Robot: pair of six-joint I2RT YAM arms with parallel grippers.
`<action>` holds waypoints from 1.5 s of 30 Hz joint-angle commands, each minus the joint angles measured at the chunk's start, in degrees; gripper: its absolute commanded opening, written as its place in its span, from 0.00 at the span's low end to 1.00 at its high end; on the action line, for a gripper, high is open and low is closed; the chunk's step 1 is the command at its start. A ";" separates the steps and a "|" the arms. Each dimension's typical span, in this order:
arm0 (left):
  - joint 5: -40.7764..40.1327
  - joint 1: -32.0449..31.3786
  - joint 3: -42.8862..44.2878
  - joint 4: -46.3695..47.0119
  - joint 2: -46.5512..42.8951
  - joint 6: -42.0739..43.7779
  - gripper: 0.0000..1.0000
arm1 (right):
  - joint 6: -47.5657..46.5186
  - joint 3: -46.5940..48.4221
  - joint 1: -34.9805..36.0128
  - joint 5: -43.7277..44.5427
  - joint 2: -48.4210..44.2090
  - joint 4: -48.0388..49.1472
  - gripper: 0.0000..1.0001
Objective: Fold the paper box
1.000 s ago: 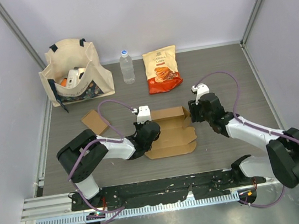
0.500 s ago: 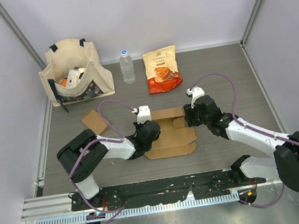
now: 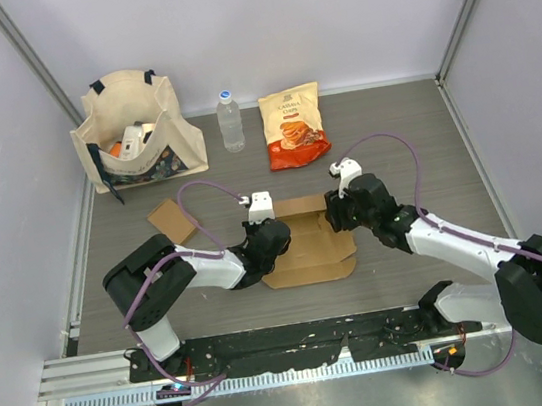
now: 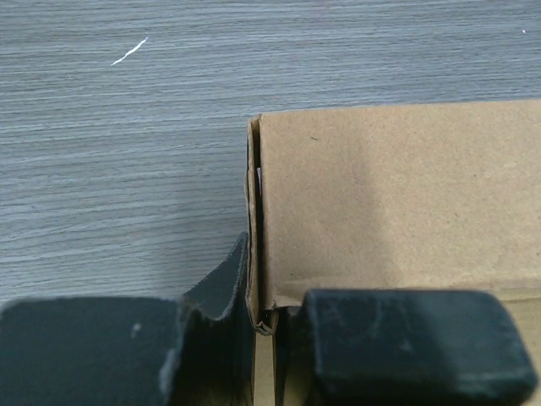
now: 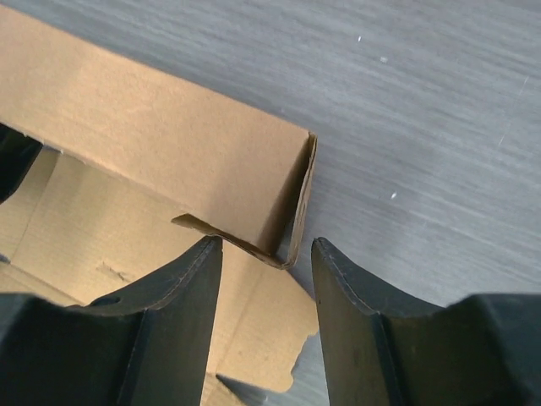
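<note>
You had your left gripper [image 4: 270, 326] pinched on the paper box [image 3: 307, 246] wall caught between its fingers, your right gripper [image 5: 266, 296] hung fingers apart, straddling the end flap [image 5: 294, 199]; the fold looked half-made, so next you needed to nudge that flap inward.

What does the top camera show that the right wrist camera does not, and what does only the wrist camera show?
Only the top view: the tote bag, water bottle, snack bag and a loose cardboard piece. Only the right wrist view: the bent corner flap of the box, between the fingers of the open right gripper. Both: the box and the grey table.
</note>
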 commanded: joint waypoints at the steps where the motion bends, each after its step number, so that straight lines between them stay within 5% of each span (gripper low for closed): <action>1: -0.03 -0.29 0.09 -0.89 -0.23 0.43 0.00 | -3.79 -0.12 0.47 2.24 2.03 10.74 0.52; 8: -0.11 -0.29 -0.27 -0.72 -0.67 0.25 0.00 | -2.65 -5.74 5.28 11.02 5.63 25.60 0.47; 13: 0.06 -0.20 -0.35 -0.28 -0.67 0.16 0.00 | -0.72 -6.98 11.53 30.25 12.84 36.15 0.34; 22: -0.20 -0.29 -0.88 -0.10 -1.90 -0.10 0.00 | 0.78 -8.74 16.99 44.78 25.76 58.04 0.32; 24: -0.90 -0.20 -1.14 -0.01 -2.07 -0.36 0.00 | 0.61 -6.81 18.30 51.44 29.01 58.49 0.25; 25: -1.25 -0.20 -1.06 -0.19 -2.08 -0.71 0.00 | 0.78 -6.11 19.00 54.86 30.06 58.75 0.01; 26: -1.52 -0.20 -1.14 -0.19 -2.16 -1.15 0.00 | 2.52 -4.18 19.88 65.85 33.03 58.23 0.01; 29: -1.87 -0.20 -1.32 -0.19 -2.60 -3.44 0.00 | 5.17 0.91 22.79 77.27 35.78 54.90 0.01; 38: -2.05 -0.20 -0.61 -2.65 -2.69 -5.55 0.00 | 2.62 -1.69 22.88 67.47 35.35 59.37 0.01; 39: -2.22 -0.20 -0.79 -2.65 -2.78 -5.55 0.00 | 1.93 -2.49 22.70 65.02 34.74 59.20 0.02; 43: -2.84 -0.20 -0.97 -3.44 -2.87 -5.55 0.00 | 4.29 -5.48 22.44 51.69 25.54 48.68 0.60; 45: -3.01 -0.29 -0.97 -3.97 -3.13 -5.29 0.00 | 9.18 -6.45 22.27 48.50 21.04 36.60 0.73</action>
